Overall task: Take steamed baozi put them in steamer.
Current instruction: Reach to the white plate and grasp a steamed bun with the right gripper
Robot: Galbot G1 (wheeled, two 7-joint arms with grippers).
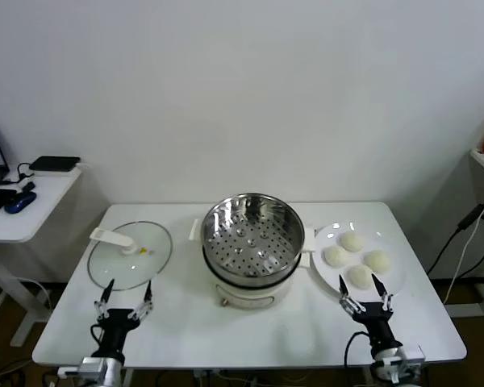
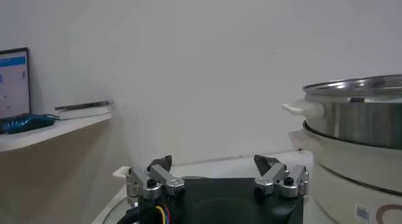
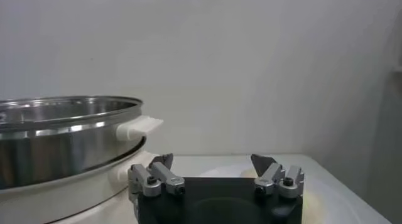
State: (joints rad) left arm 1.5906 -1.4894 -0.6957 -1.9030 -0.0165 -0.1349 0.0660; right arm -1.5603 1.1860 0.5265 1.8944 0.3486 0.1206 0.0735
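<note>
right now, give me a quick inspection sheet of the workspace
Surface: white table, bare along the front.
Job's things: four steamed baozi on a white plate at the robot's right; steamer at centre, uncovered, perforated tray holding nothing.
Clutter: glass lid with a white handle, flat at the left.
Grippers: left gripper open, raised near the lid; right gripper open, at the plate's front rim; both hold nothing.
Cables: black cables hanging beyond the right edge.
Surroundings: side desk at left, white wall behind.

white table (image 1: 250, 339) | glass lid (image 1: 130, 255) left | steamer (image 1: 252, 248) centre | plate (image 1: 391, 250) right
</note>
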